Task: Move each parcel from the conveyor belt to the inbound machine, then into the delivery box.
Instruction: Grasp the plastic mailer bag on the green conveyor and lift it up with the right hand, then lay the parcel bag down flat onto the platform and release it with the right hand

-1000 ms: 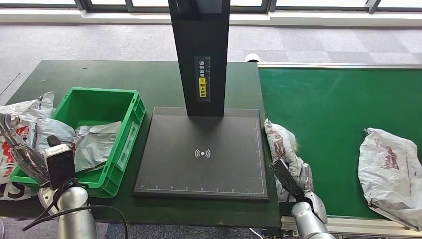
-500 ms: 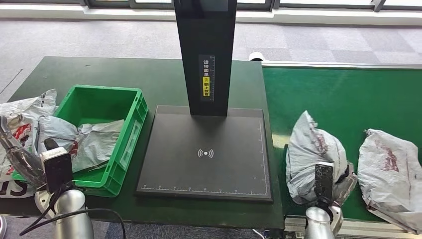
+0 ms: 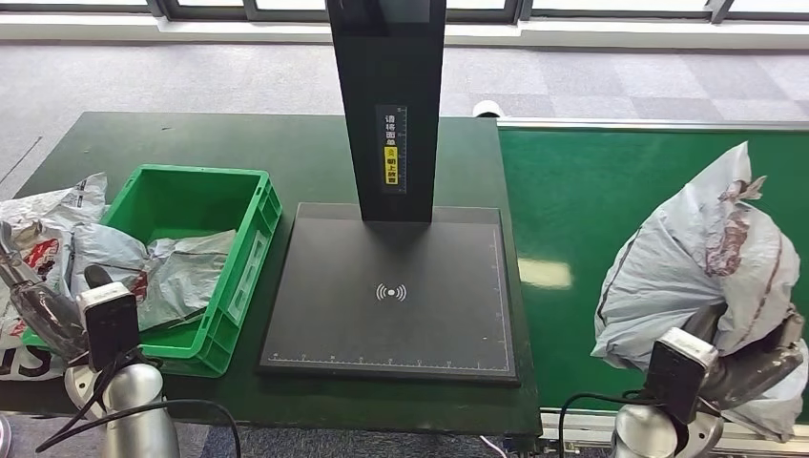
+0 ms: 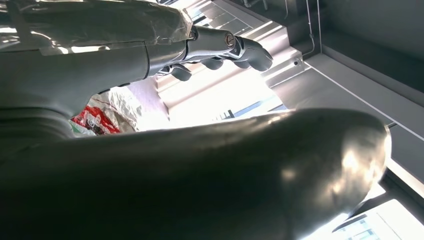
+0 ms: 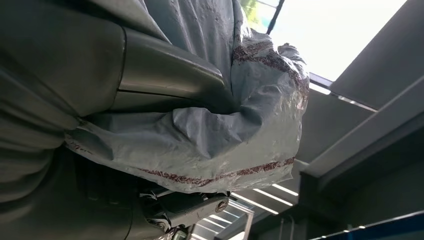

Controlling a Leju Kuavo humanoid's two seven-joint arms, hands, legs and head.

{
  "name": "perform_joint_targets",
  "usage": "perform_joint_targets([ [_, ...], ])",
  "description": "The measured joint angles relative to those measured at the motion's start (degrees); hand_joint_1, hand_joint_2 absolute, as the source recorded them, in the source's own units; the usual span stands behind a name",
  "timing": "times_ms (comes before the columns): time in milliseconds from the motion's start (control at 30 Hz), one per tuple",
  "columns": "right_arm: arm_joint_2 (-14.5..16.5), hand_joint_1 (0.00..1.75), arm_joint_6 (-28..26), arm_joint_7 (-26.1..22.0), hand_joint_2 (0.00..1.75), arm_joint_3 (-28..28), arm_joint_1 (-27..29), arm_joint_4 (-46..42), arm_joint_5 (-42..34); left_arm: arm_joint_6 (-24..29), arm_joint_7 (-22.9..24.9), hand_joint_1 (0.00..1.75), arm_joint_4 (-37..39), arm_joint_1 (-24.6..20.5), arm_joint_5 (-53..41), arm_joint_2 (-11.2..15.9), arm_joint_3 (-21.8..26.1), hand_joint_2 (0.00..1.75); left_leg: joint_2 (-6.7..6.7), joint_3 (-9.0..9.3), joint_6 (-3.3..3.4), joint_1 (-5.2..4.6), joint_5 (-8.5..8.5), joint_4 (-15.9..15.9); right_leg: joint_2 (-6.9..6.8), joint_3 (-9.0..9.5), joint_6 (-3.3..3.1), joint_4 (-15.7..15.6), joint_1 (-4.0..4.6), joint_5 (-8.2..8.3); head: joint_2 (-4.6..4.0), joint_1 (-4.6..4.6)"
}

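My right hand [image 3: 754,367] is gripping one grey parcel [image 3: 701,262] at the lower right of the head frame, thumb and fingers wrapping its lower part; in the right wrist view the thumb [image 5: 170,75] is pressing a deep crease into the same bag [image 5: 225,135]. The parcel is standing raised over the near edge of the green conveyor belt [image 3: 591,200], long axis running steeply from lower left to upper right, its crumpled tip pointing toward the upper right corner. Red print is showing along its upper side. A paler grey bit of plastic is peeking out under the hand at the frame's bottom right; I cannot tell whether that is a second parcel.

My left hand [image 3: 38,310] is hanging at the lower left, over the near left corner of the green delivery box [image 3: 250,250]. In the left wrist view its fingers [image 4: 240,50] are sitting extended and apart, holding nothing.

Counts: one parcel in hand; at least two crumpled grey parcels [image 3: 176,267] lying in the box; more bags [image 3: 48,205] lying heaped left of it, number unclear. One inbound machine [image 3: 391,296], black plate in the centre, its dark post [image 3: 386,95] rising to the top edge.
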Motion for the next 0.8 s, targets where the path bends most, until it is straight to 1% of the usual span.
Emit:
perform_joint_targets([
  [167, 0.1, 1.75, 0.03, 0.01, 1.75, 3.59, 1.14, -3.58, 2.17, 0.0, 0.0, 0.0, -0.01, -0.01, 0.0, 0.0, 0.0, 0.0, 0.05, 0.01, 0.02, 0.02, 0.02, 0.0, 0.04, 0.02, 0.01, 0.0, -0.02, 0.02, 0.0, 0.0],
  [267, 0.11, 1.75, 0.08, 0.02, 1.75, 6.75, 1.64, -3.57, 4.5, 0.0, 0.0, 0.0, -0.01, -0.01, 0.0, -0.01, 0.0, 0.0, 0.12, 0.02, 0.02, 0.02, 0.02, 0.0, 0.11, 0.0, 0.01, 0.0, -0.02, 0.04, 0.0, 0.0],
  [367, 0.11, 1.75, 0.33, 0.04, 1.75, 10.83, 2.02, -1.8, 7.99, 0.0, -0.01, 0.0, 0.01, -0.02, -0.03, -0.02, -0.03, 0.0, 0.2, 0.04, 0.02, 0.03, 0.02, -0.01, 0.19, 0.0, 0.0, 0.0, 0.01, 0.04, 0.0, 0.01],
  [500, -0.06, 1.75, 1.59, 1.17, 1.75, 17.33, 1.13, 6.38, 13.72, 0.0, -0.02, 0.0, 0.12, -0.14, -0.33, -0.02, -0.46, 0.0, 0.36, 0.09, 0.01, 0.06, 0.02, -0.01, 0.32, -0.01, -0.02, 0.0, 0.05, 0.05, 0.0, -0.01],
  [600, -0.18, 1.75, 1.05, 2.96, 1.75, 21.24, -0.07, 13.56, 17.68, 0.0, -0.02, 0.0, 0.29, -0.29, -0.46, -0.02, -1.07, 0.0, 0.35, 0.09, -0.01, 0.07, 0.04, -0.01, 0.32, -0.02, -0.03, 0.0, 0.07, 0.08, 0.0, -0.01],
  [700, -0.21, 1.75, 0.74, 3.72, 1.75, 23.15, -1.24, 20.02, 19.68, -0.04, -0.02, 0.0, 0.72, -0.47, -0.46, -0.02, -1.86, 0.0, 0.33, 0.08, -0.02, 0.12, 0.04, -0.01, 0.32, -0.01, -0.03, 0.0, 0.07, 0.1, 0.0, -0.01],
  [800, -0.21, 1.75, 0.69, 3.41, 1.75, 23.4, -2.19, 25.14, 20.76, -0.05, -0.02, 0.0, 1.22, -0.63, -0.67, -0.02, -2.56, 0.0, 0.33, 0.06, -0.01, 0.14, 0.04, -0.01, 0.32, -0.02, -0.03, 0.0, 0.06, 0.1, 0.0, -0.01],
])
